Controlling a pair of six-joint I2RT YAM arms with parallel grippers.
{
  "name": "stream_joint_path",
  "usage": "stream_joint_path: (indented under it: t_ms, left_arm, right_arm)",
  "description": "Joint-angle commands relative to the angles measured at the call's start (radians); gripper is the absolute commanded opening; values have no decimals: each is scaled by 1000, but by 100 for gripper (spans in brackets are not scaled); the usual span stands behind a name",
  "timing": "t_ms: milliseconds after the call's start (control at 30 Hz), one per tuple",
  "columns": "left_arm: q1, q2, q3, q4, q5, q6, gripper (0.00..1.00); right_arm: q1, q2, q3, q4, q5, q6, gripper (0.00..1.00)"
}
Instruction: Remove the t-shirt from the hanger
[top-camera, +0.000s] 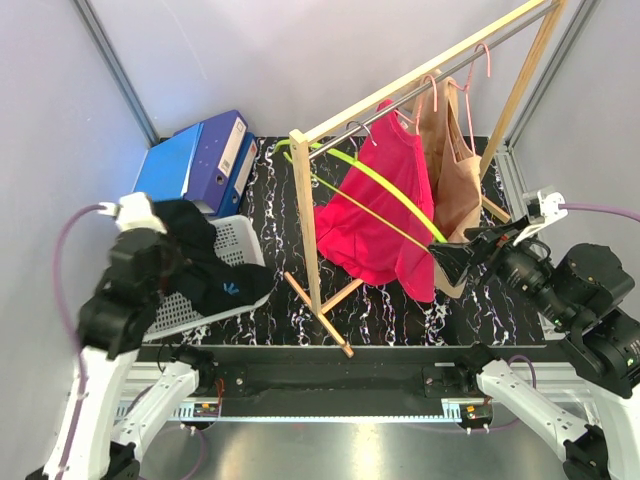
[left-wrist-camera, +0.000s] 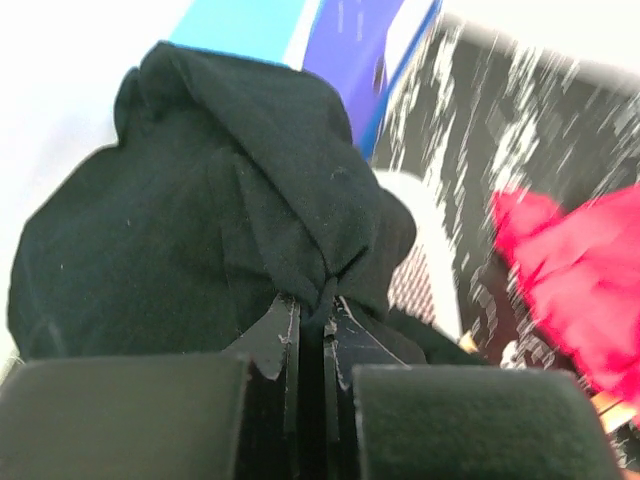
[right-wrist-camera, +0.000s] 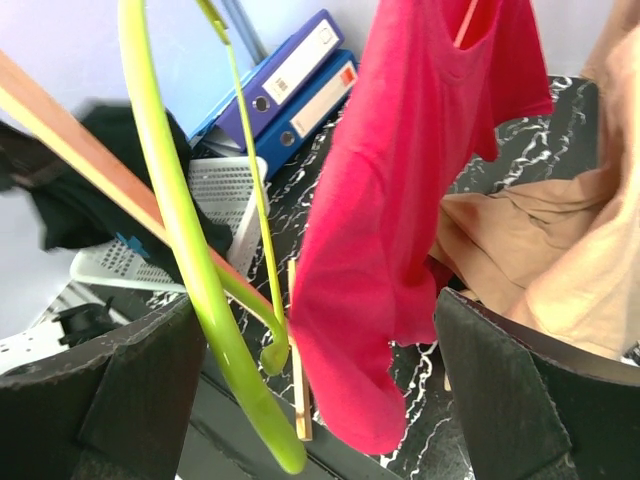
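The black t-shirt (top-camera: 205, 265) is off its hanger and bunched in my left gripper (left-wrist-camera: 312, 310), which is shut on a fold of it (left-wrist-camera: 200, 220) above the white basket (top-camera: 238, 243). In the top view the cloth hides the left fingers. The bare green hanger (top-camera: 370, 185) slants from the rack's left post toward my right gripper (top-camera: 447, 255). In the right wrist view the hanger (right-wrist-camera: 190, 260) lies just inside the left finger. My right gripper (right-wrist-camera: 315, 300) is open wide, and the jaws do not clamp the hanger.
A wooden rack (top-camera: 420, 75) holds a red top (top-camera: 375, 215) and a beige garment (top-camera: 455, 170) on pink hangers. Blue binders (top-camera: 205, 160) lie at the back left, beside the basket. The rack's wooden foot (top-camera: 320, 315) crosses the black marbled mat.
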Motion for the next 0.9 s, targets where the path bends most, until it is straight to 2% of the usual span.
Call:
stream_joint_path:
  t_ms: [0,33,167,333,467,600,700,767,833,867]
  left_arm:
    - [8,47,-207,167,96,-97,0]
    - [11,58,-267,192,111,-107,0]
    - [55,126,-343,280,200,-142,0]
    - [138,165,-376,229,268,-248,0]
    - [221,112,-444,201,349,-321,0]
    - [229,62,-478,215,367,-361,2]
    - [229,50,-461,215,383,-354,14]
    - [229,44,-443,208,398,-340,39]
    - [229,22,-409,192,391,-335,53]
    - [230,12,-400,179,391,-325,66]
  right_arm:
    - [3,12,34,-12,59,-2,100]
    - [3,22,43,-37,74,2,100]
    - [3,62,107,-92,160,22,100]
    - [3,126,173,-144,269,36,100]
    - [3,189,279,-164,287,41,100]
    - [4,234,365,-155,234,16,100]
    - [1,233,420,-135,84,19,100]
    - [1,223,439,-121,-30,28,100]
    - [3,208,439,-130,-148,32,99]
    - [3,203,434,-133,-170,35,100]
